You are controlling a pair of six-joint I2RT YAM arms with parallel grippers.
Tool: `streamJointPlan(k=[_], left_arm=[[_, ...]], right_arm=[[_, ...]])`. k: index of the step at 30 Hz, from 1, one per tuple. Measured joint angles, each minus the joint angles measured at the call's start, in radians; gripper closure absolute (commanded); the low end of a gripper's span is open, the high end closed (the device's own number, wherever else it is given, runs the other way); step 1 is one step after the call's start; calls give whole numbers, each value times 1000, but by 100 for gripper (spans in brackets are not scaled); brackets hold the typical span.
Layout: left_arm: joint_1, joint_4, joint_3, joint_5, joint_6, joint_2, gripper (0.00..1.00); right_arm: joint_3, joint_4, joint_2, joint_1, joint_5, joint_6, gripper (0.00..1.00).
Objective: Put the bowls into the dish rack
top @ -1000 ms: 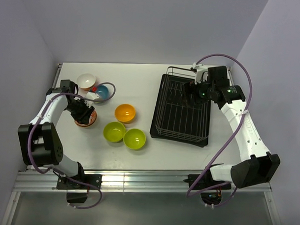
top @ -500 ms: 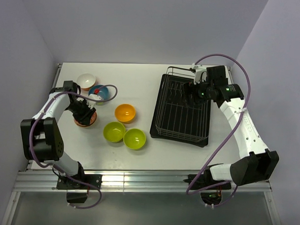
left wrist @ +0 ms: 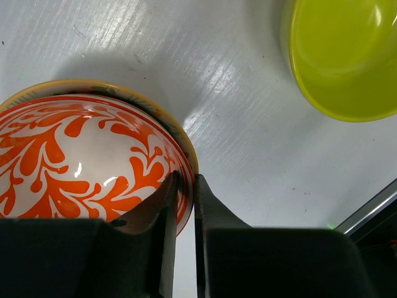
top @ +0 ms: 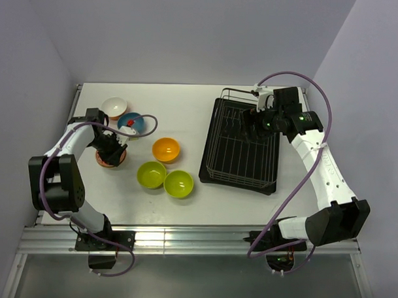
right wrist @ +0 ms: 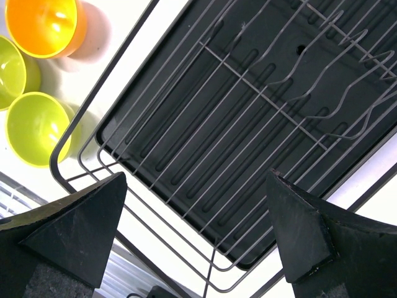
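Left gripper (left wrist: 185,186) clamped on the rim of the red-patterned bowl (left wrist: 80,155), one finger inside the rim, the other outside, the two almost closed together. This bowl is at the left side of the table (top: 187,103), well apart from the dish rack (top: 241,147), which stands on the right side. Can't tell if the bowl rests on the table or is lifted off it. White bowl (top: 114,107) and blue bowl (top: 132,124) lie just beyond the grasped one, side by side, touching or nearly so. Orange bowl (top: 165,149) sits mid-table, between the grasped bowl and the rack. Left lime bowl (top: 152,174) and right lime bowl (top: 178,183) touch each other, just nearer the arm bases than the orange one. All the bowls are left of the rack, outside it. Right gripper (right wrist: 196,180) hovers above the rack's far half, fingers spread wide, gripping nothing; rack wires and black tray show between them. Orange and lime bowls appear at the upper left of the right wrist view, past the rack's rim.
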Motion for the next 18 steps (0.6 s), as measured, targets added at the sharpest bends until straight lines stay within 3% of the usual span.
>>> streamJointPlan(k=[5, 18], left_arm=[[0, -8, 3, 0, 11, 0, 100], [1, -55, 50, -5, 10, -55, 100]], right_arm=[[0, 0, 0, 1, -1, 0, 0], [13, -2, 1, 1, -22, 2, 0]])
